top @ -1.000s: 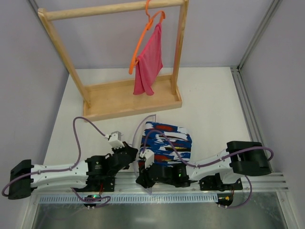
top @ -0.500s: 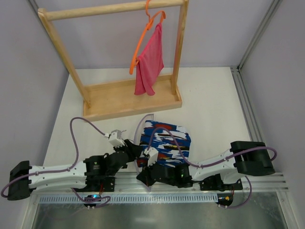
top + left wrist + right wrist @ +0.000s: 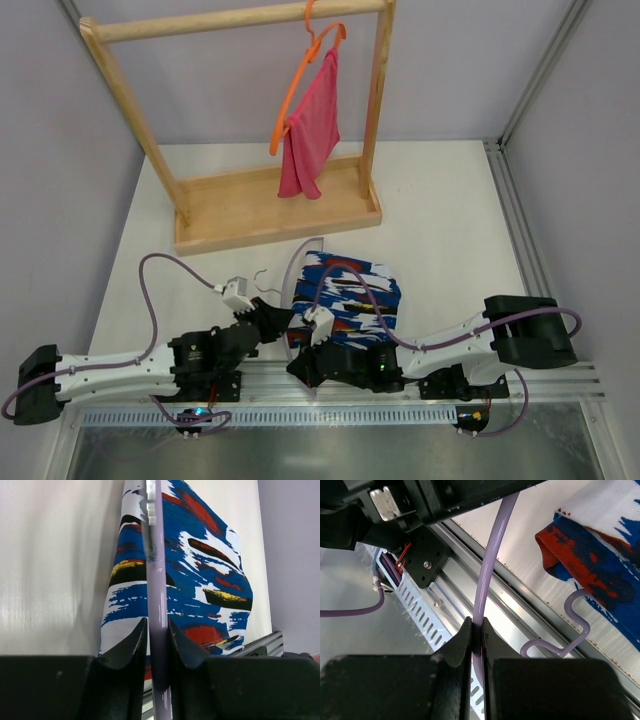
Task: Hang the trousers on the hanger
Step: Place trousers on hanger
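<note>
White tabletop [image 3: 450, 220] enclosed by pale lilac walls, with the working zone at its near edge. The trousers [image 3: 350, 295] lie as a folded, roughly square bundle just beyond the arm bases, slightly skewed to the tabletop edge; folded this compactly, they show no clear long axis. The hanger [image 3: 159, 595] sits along the bundle's left margin, partly over the cloth. Its long axis runs near-to-far, and the metal hook [image 3: 262, 273] points toward the robot's left. Whether it lies flat or stands on edge cannot be told. The left jaws close on either side of one hanger arm, with no gap visible in the left wrist view. The right jaws are pressed together, pinching the same thin lilac bar nearer the aluminium rail [image 3: 540, 375]. The left arm [image 3: 110, 365] and right arm [image 3: 450, 345] converge there, wrists nearly touching. Judged risks: the bar is slim and smooth, so it could rotate or slide in either pinch. Two grips set close together could bend it if the arms pull unevenly. The trousers already lie over the hanger's lower bar, and a lifted bar might catch only the top fold and drag the bundle. At the far side stands a wooden rack [image 3: 270, 215] carrying an orange hanger [image 3: 300, 85] and pink cloth [image 3: 312, 120], well apart.
</note>
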### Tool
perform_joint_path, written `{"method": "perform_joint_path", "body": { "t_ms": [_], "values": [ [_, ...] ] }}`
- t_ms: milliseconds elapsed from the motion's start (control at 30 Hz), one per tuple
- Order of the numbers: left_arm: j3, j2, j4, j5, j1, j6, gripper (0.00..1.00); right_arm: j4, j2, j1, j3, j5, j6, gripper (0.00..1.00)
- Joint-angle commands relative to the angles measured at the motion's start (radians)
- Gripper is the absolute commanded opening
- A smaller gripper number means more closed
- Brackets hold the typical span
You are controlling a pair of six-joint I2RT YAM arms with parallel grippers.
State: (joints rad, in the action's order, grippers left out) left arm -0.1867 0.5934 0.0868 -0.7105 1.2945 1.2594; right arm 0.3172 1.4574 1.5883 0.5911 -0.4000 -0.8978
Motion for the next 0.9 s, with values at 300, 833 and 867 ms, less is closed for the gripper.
{"method": "perform_joint_path", "body": {
  "t_ms": [300,833,867],
  "values": [
    [-0.072,-0.027,0.08,-0.099,0.0,-0.04,0.0,-0.196,-0.138,-0.014,0.105,-0.094,-0.022,0.4],
    [-0.388,0.029,0.168,-0.139,0.0,-0.294,0.0,-0.424,-0.513,-0.221,-0.249,-0.175,-0.225,0.37],
    [-0.414,0.035,0.171,-0.138,0.0,-0.307,0.0,-0.403,-0.453,-0.22,-0.238,-0.149,-0.21,0.37]
  ]
}}
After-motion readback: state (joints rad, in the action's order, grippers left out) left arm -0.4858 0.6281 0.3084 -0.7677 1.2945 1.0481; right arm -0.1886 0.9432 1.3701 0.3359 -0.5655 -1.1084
